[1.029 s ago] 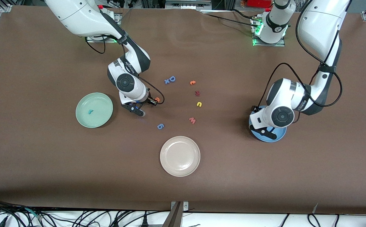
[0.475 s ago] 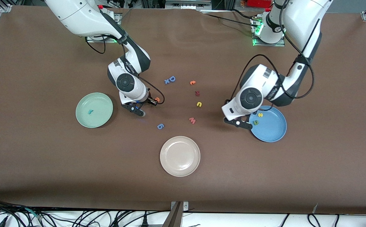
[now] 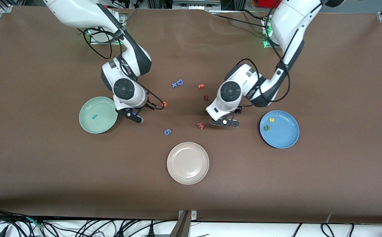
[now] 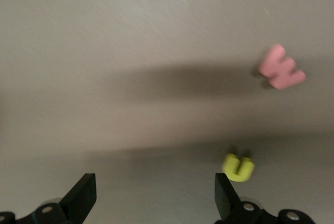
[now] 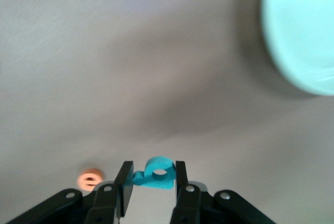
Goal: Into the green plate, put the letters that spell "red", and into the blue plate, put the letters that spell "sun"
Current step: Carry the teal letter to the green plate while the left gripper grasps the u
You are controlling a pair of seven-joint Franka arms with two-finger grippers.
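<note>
- The right gripper point(image 5: 151, 190) has its jaws closed on the small teal looped foam "d" point(image 5: 155, 173), pinched between the two black fingers. In the front view it hangs over the brown counter point(image 3: 46, 171) just beside the round pale mint-green plate point(image 3: 89, 124), not yet above it.
- The left gripper point(image 4: 154, 198) has its jaws spread wide with nothing between them. It hangs low over the counter, with the small yellow foam "u" point(image 4: 238, 166) lying just beyond the tip of one finger.
- Done so far, by my reading: the teal foam "r" point(image 3: 94, 116) lies in the green plate, and the yellow foam "s" point(image 3: 271, 120) and the olive-green foam "n" point(image 3: 267, 128) lie in the round mid-blue plate point(image 3: 286, 140).
- Left to do: the "d" must reach the green plate; the round orange foam "e" point(image 3: 164, 104) sits on the counter near the right gripper; the "u" must be picked up and carried to the blue plate. Roughly half is done.
- The large blue foam "D" point(image 3: 179, 82), the blue "6"-shaped letter point(image 3: 167, 132), the orange "t" point(image 3: 201, 86), the pink "w" point(image 3: 200, 125) and the round cream-white plate point(image 3: 187, 177) are not part of the job.
- Only the right wrist view shows the "d" in the grip; from the front the wrist hides it.
- Only the left wrist view shows the "u" clearly; from the front the left arm covers most of it. The plates' contents show only from the front.
</note>
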